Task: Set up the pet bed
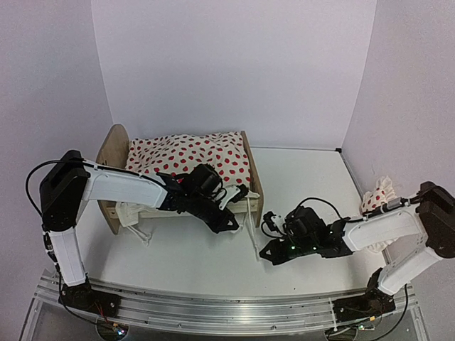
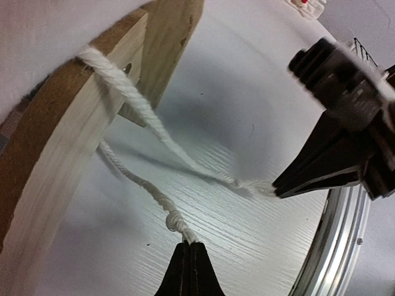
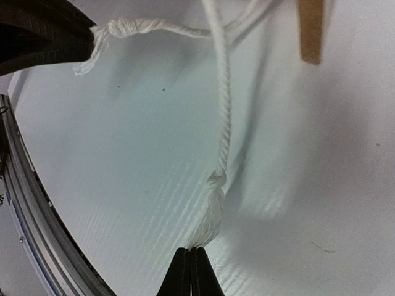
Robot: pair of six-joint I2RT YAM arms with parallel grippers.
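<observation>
Gripping limp white twisted cord ends (image 2: 175, 220), my left pincer (image 2: 189, 246) and right pincer (image 3: 190, 251) are clamping shut. I'm judging the light-wood pet bed (image 1: 114, 150) light, easily dragged.

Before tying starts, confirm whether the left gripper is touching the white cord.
Touching: the left wrist view shows the left gripper closed on the white cord just past its knot.

Two white-shelled arms (image 1: 121, 186) with black joints, black wedge fingers (image 2: 182, 277), looping black cables (image 1: 29, 186)
</observation>
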